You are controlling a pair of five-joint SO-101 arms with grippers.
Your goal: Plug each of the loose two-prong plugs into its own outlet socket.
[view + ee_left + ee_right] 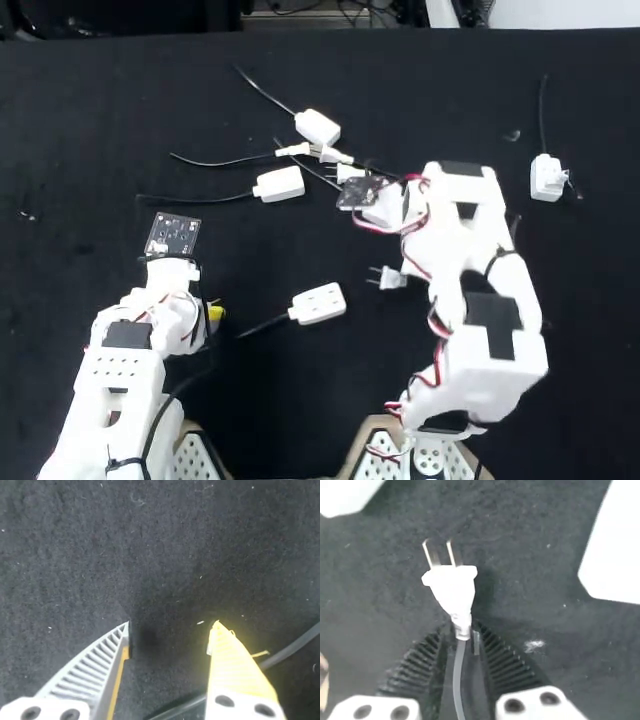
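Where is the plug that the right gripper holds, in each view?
High view: plug just right of centre, against the right arm.
Right wrist view: plug in the middle, cable end in the right gripper.
Left wrist view: left gripper over a cable instead.
Shared landmark: black cloth.

White outlet block [615, 540] half off the right wrist view's edge

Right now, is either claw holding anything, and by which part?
The right gripper pinches the plug by its cord neck, behind the body. The left gripper is open, empty.
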